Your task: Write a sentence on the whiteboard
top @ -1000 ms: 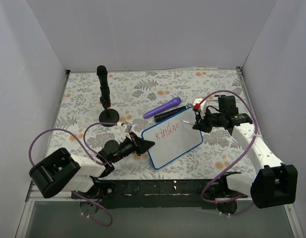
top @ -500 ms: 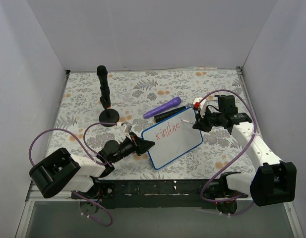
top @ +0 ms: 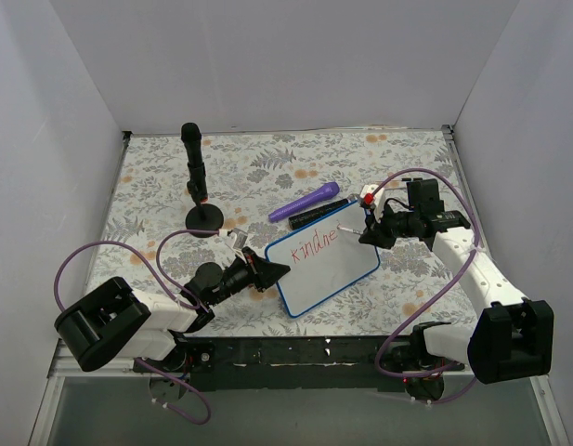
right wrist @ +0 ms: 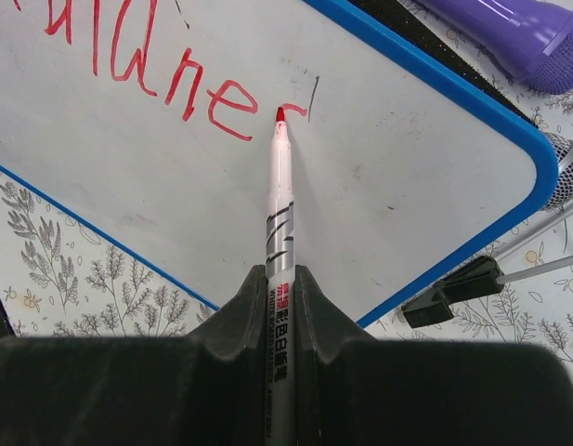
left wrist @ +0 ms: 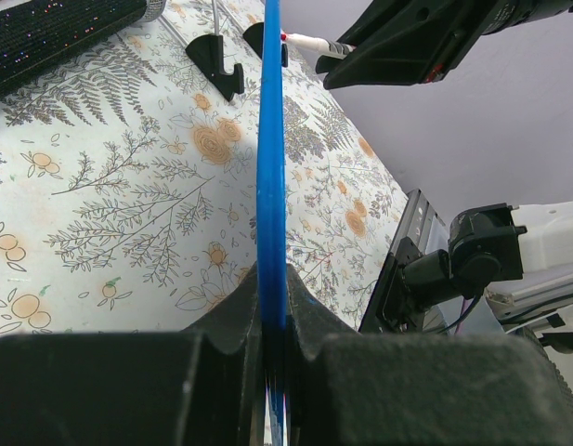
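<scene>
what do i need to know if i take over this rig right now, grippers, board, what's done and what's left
left gripper: shut on the blue edge of the whiteboard, which is held up above the floral mat.
right gripper: shut on the red marker, tip on the board.
Done: the sentence reads roughly "kindne", with a small stroke after it.
To do: finish that word, then write the rest.

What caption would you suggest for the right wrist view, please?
Right fingers grip a red marker, its tip on the whiteboard at the end of red lettering.
</scene>
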You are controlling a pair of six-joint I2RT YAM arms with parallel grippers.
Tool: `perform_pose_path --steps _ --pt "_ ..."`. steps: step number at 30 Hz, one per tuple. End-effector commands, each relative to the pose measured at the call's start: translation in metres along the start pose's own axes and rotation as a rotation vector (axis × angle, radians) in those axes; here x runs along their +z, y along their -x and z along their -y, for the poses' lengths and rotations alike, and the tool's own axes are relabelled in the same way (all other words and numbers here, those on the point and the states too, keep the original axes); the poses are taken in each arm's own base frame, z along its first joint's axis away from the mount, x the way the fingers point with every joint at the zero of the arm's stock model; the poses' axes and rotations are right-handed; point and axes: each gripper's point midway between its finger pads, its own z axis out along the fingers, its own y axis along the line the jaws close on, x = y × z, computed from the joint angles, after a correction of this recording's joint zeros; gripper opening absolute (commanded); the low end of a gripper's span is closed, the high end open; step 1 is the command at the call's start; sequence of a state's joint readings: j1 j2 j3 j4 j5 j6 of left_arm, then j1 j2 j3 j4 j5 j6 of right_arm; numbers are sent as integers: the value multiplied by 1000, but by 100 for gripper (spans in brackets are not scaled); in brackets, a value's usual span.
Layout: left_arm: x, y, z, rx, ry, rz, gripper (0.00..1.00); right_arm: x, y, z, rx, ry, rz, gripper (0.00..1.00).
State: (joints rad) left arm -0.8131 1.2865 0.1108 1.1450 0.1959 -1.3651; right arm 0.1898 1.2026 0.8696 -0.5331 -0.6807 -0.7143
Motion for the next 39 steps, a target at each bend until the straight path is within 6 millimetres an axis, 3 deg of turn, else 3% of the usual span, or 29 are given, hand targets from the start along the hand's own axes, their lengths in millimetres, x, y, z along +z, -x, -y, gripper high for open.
perform_pose_path --steps 1,13,25,35,39 --pt "2 11 15 40 -62 33 0 -1 -6 -4 -8 13 -16 1" --pt "1 12 15 41 -61 37 0 -6 -14 5 13 -51 -53 1" --pt "1 11 15 37 -65 35 0 -3 -26 -14 15 34 -62 1" --pt "0 10 14 37 -59 32 0 -14 11 -7 -18 7 55 1" --pt "0 11 14 38 -60 35 0 -21 12 5 1 -48 56 1"
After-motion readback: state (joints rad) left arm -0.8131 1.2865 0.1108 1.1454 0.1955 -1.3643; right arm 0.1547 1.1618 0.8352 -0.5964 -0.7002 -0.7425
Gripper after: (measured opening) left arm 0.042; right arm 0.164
